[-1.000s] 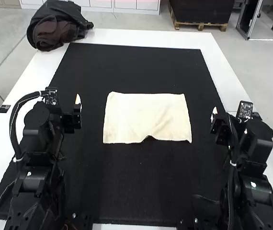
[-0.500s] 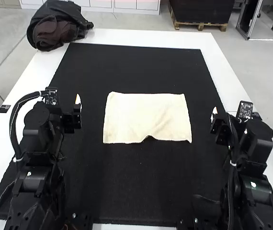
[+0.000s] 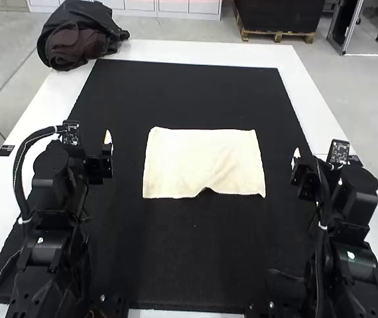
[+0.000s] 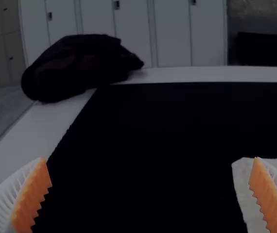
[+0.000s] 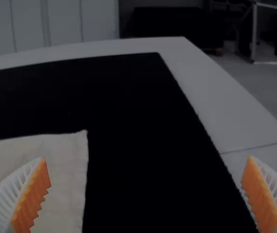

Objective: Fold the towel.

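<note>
Nothing's budged since a second ago: both your arms and the towel (image 3: 202, 162) sit right where they were. Going left to right, you've got a bundle of dark cloth (image 3: 76, 40) heaped at the far left corner of the white worktop (image 3: 169, 52), partly hanging past the edge and touching the black mat's (image 3: 195, 265) corner or just beside it, can't tell which. Next up is your left hand (image 3: 107, 142), off to the towel's left and well apart from it. Your left wrist view has that left hand (image 4: 150, 158) wide open, orange pads (image 4: 33, 194) spread with nothing between them. Middle of the mat, your towel's lying spread out, longer side to side, pretty flat with some soft wrinkles and a little pucker (image 3: 206, 191) lifting its near edge around the middle. Then comes your right hand (image 3: 297, 158), near the mat's right edge and apart from the towel. Right wrist view says that right hand (image 5: 147, 158) is wide open too, gripping nothing.
</note>
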You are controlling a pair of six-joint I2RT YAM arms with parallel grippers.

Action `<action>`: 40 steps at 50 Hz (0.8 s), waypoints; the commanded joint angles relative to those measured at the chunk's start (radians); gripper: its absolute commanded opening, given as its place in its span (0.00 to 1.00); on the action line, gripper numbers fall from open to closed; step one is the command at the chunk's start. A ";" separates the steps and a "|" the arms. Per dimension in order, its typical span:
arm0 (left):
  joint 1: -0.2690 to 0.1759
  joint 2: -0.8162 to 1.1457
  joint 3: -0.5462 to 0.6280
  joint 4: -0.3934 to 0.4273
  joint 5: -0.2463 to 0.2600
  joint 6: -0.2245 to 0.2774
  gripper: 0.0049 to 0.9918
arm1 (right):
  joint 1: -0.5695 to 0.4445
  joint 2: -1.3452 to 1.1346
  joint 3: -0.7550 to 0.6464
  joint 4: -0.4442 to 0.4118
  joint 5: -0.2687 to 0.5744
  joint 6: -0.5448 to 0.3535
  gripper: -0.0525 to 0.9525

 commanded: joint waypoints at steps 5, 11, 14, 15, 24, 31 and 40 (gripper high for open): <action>-0.008 -0.009 -0.004 0.009 0.013 -0.008 0.97 | 0.013 -0.010 -0.006 -0.003 -0.046 -0.026 0.96; -0.008 -0.009 -0.004 0.015 0.015 0.112 0.97 | 0.013 -0.010 -0.006 0.020 -0.061 -0.195 0.96; -0.008 -0.009 -0.004 0.023 0.015 0.144 0.96 | 0.014 -0.010 -0.006 0.035 -0.061 -0.264 0.96; -0.008 -0.010 -0.004 0.024 0.015 0.149 0.96 | 0.014 -0.010 -0.006 0.035 -0.062 -0.279 0.96; -0.008 -0.009 -0.004 0.113 0.013 0.168 0.96 | 0.004 -0.010 -0.006 0.057 -0.062 -0.401 0.95; -0.002 -0.009 0.001 0.225 -0.030 0.175 0.96 | -0.019 -0.010 -0.006 0.166 -0.079 -0.342 0.95; -0.009 0.044 0.131 0.268 -0.034 0.175 0.95 | -0.045 0.016 0.088 0.209 -0.135 -0.295 0.95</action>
